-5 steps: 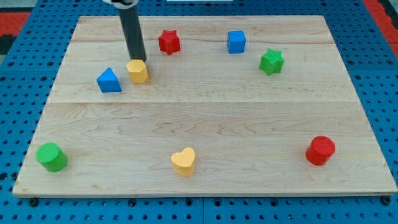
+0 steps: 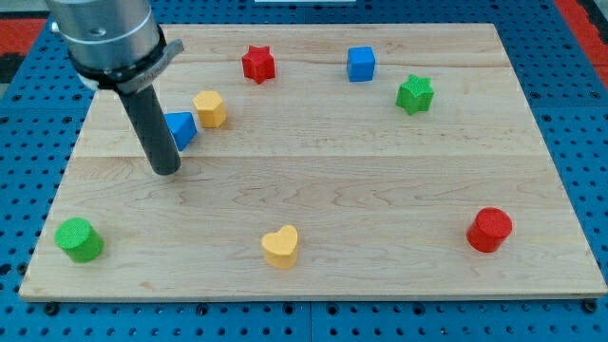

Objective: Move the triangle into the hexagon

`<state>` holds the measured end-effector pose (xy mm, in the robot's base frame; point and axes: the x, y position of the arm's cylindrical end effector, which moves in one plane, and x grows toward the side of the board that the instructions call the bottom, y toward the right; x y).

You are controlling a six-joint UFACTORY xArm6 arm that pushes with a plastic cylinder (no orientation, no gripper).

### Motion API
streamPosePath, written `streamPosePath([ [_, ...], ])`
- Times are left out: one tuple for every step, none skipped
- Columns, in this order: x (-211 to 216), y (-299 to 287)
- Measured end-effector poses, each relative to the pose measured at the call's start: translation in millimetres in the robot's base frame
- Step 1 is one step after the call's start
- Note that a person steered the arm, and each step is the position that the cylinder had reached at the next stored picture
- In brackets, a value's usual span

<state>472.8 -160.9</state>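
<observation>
The blue triangle [image 2: 182,128] lies on the wooden board's upper left, partly hidden behind my rod. The yellow hexagon [image 2: 210,108] sits just to its upper right, a small gap between them. My tip [image 2: 165,171] rests on the board just below and left of the triangle, close to its lower left edge; I cannot tell if it touches.
A red star [image 2: 257,64], a blue cube [image 2: 361,64] and a green star [image 2: 414,94] lie along the view's top. A green cylinder [image 2: 77,239] is at bottom left, a yellow heart [image 2: 280,246] at bottom middle, a red cylinder [image 2: 489,229] at bottom right.
My tip has moved from above the yellow hexagon down and left to below the blue triangle. The triangle has shifted slightly right, closer to the hexagon.
</observation>
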Motion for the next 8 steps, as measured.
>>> streamPosePath([
  [9, -31],
  [-14, -119],
  [-63, -83],
  [-109, -23],
  [-96, 23],
  [-53, 35],
  [-44, 0],
  [-51, 8],
])
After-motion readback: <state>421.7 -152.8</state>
